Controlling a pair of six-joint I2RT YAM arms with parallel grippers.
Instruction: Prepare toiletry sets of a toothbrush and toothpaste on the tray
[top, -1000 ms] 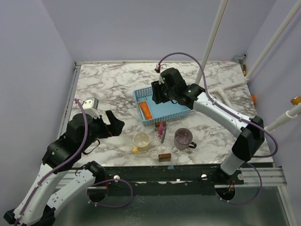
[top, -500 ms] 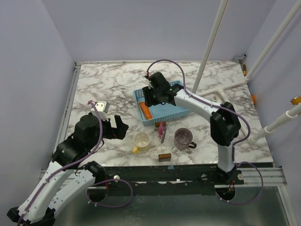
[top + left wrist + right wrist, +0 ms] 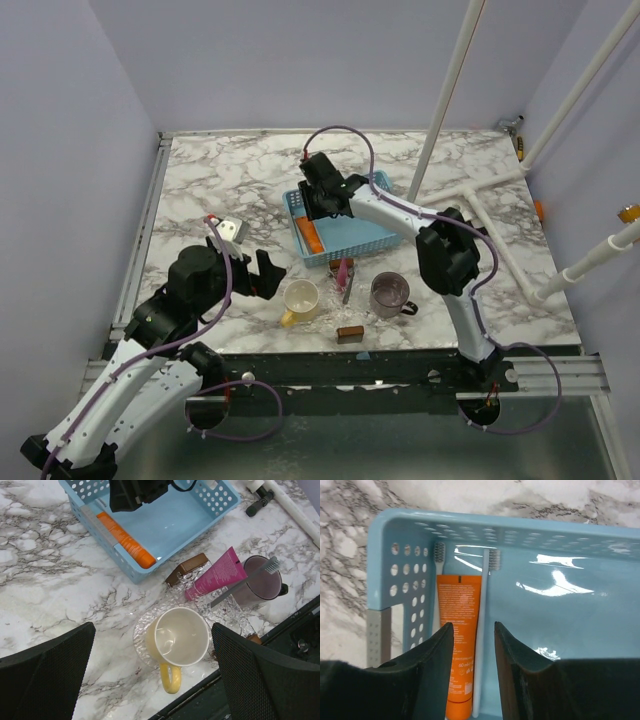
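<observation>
Mid-frame sits the light blue perforated plastic tray [image 3: 360, 235]. The right pincer [image 3: 471, 630] hangs over it, parted and empty; the left pincer [image 3: 152, 635] gapes, lower left. Inside lie a flat orange toothpaste tube [image 3: 459, 610] and two thin pale toothbrushes [image 3: 484, 600] (one set done, I'd say). Next, close the right pincer on a toothbrush in the tray.

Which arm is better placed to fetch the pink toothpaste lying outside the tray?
Left, probably: the left gripper hangs open near the yellow mug, close to the pink toothpaste. The right gripper is low over the tray, busy with a toothbrush.
</observation>
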